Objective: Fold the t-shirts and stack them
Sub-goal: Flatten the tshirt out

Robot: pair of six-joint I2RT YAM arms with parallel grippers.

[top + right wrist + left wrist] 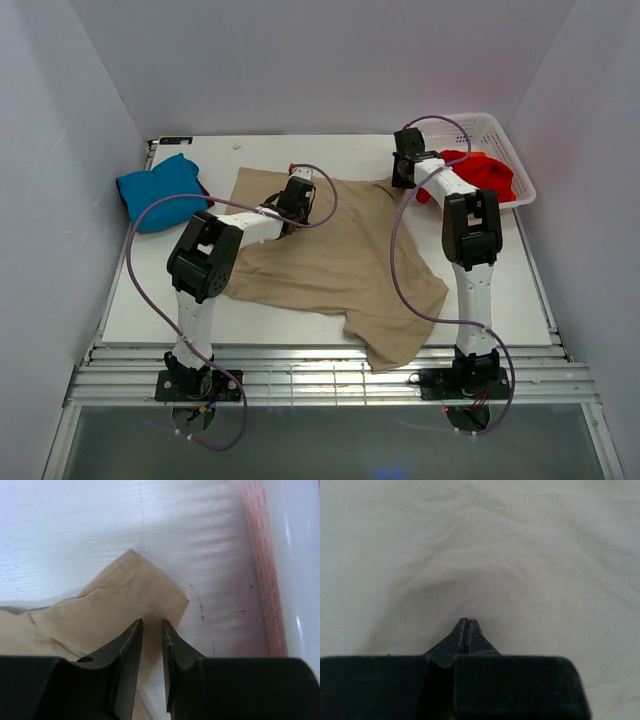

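The tan-beige t-shirt lies spread across the middle of the table, one sleeve hanging over the near edge. My left gripper is on its far left part; its jaws are shut, and the cloth rises in a tent towards the tips. My right gripper is at the shirt's far right corner. Its jaws stand a little apart over the sleeve corner. The teal-blue t-shirt lies folded at the far left. The bright red t-shirt is in the basket. The dark red one peeks out from behind the teal-blue one.
The white lattice basket stands at the far right corner, right beside my right arm; its wall shows in the right wrist view. White walls close in the table on three sides. Bare table lies beyond the sleeve corner.
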